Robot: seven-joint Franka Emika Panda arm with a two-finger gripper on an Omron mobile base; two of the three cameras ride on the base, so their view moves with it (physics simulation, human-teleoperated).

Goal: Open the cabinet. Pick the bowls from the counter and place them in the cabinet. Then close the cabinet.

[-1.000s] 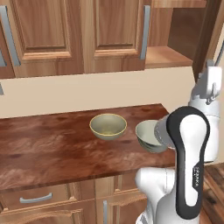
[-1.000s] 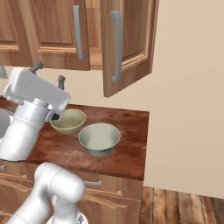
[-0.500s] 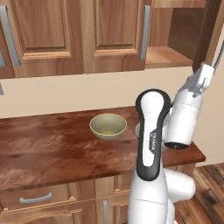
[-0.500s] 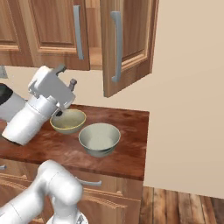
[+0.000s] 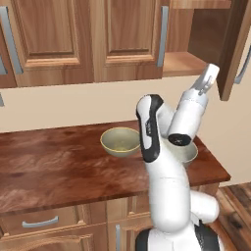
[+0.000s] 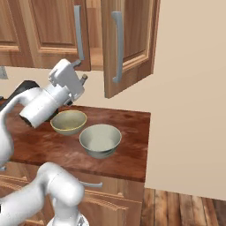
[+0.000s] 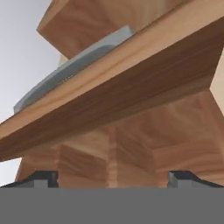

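Two bowls are seen on the surface (image 6: pixel 128 163), both near its right end. The beige-olive bowl (image 5: pixel 120 141) sits at 10 o'clock of the grey-green bowl (image 6: pixel 100 140) in the right base view, the two just beside each other; whether the rims touch cannot be told. In the left base view the grey-green bowl is largely hidden behind the white arm, with a sliver of rim shown at the arm's 3 o'clock side.

The cabinet (image 5: pixel 127 39) is found half open: its left door is shut with the grey bar handle (image 5: pixel 163 37) upright, and its right door (image 6: pixel 130 42) is swung outward (handle facing the room). The wooden shelf (image 5: pixel 184 62) is exposed between them, with nothing seen on it.

The gripper (image 5: pixel 207 81) is raised above the surface, pointed up toward 1 o'clock at the open compartment, close below the shelf's front edge and apart from both bowls. In the hand view the open door's lower edge (image 7: pixel 109 105) is crossed diagonally, with the grey handle above it at 11 o'clock. The jaws are spread wide, one dark tip low at each side of that view, and nothing is held between them.
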